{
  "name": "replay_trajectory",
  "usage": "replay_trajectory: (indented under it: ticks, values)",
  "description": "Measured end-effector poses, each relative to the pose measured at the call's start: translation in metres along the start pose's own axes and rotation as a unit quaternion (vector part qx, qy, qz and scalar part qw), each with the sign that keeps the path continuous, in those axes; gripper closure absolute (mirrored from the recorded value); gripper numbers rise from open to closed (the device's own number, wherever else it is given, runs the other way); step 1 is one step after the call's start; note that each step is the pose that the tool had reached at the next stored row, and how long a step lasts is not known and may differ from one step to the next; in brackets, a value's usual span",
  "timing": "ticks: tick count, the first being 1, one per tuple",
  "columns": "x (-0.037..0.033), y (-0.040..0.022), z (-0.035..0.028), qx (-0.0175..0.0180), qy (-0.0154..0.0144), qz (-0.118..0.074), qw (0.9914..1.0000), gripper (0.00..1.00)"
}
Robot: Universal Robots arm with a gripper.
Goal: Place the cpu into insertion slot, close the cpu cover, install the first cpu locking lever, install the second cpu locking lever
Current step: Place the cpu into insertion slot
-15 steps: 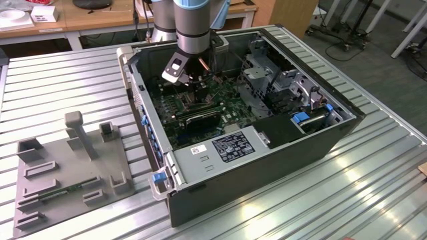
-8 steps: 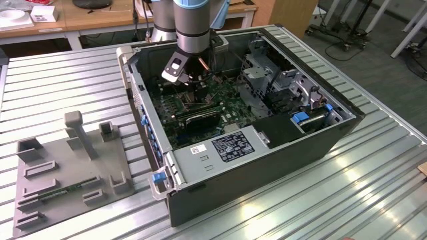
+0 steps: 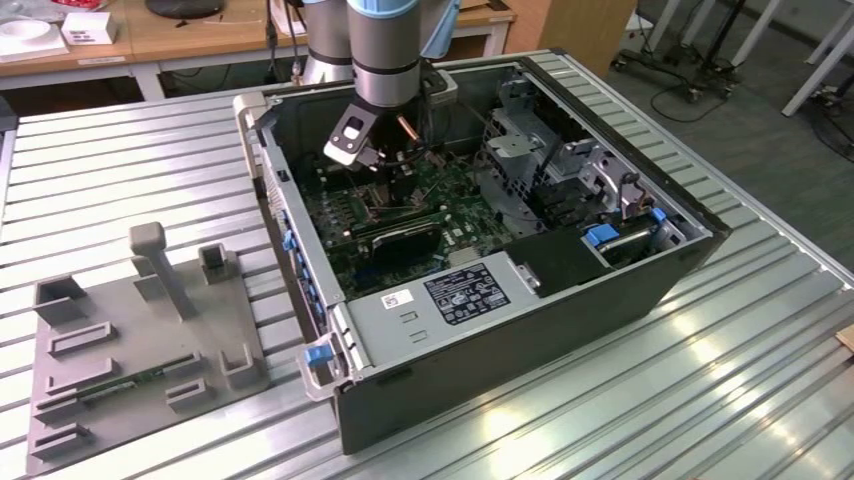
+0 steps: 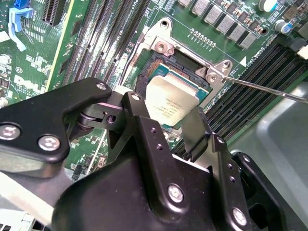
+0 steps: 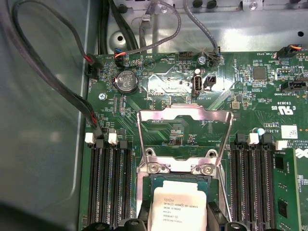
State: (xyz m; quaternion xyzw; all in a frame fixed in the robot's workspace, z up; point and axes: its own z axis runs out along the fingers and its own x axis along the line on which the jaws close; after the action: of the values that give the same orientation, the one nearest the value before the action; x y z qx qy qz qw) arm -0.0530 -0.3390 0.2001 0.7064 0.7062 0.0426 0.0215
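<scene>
Silver-grey, the cpu [image 4: 173, 98] sits over the dark insertion slot [image 4: 166, 58] in the green board, with the pincer [image 4: 162, 111] clamped on two of its sides. I cannot tell whether it is fully seated. The cpu cover [image 5: 185, 111] is swung open, clear of the slot. I judge that placing is the step in hand. It calls for the chip's edges square to the socket rim.

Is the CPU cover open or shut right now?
Open: the thin silver metal frame cover lies flipped back past its hinges, leaving the silver-grey square chip uncovered.
</scene>
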Motion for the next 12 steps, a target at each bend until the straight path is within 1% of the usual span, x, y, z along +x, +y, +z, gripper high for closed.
replay_trajectory:
  ticks: [3, 4, 7, 10, 11, 12]
  values:
    - [-0.0001, 0.0, 0.0, 0.0, 0.0, 0.0, 1.0, 0.45]
    - [-0.0001, 0.0, -0.0001, 0.0, -0.0001, 0.0, 1.0, 0.38]
    - [-0.0002, 0.0, 0.0002, 0.0, -0.0001, 0.0, 1.0, 0.38]
    - [-0.0002, -0.0001, 0.0012, -0.0001, -0.0001, 0.005, 0.99999, 0.38]
    - [-0.0002, -0.0002, 0.0016, -0.0001, 0.0003, 0.007, 0.99998, 0.38]
    - [-0.0002, -0.0002, 0.002, -0.0002, 0.0015, 0.009, 0.99996, 0.38]
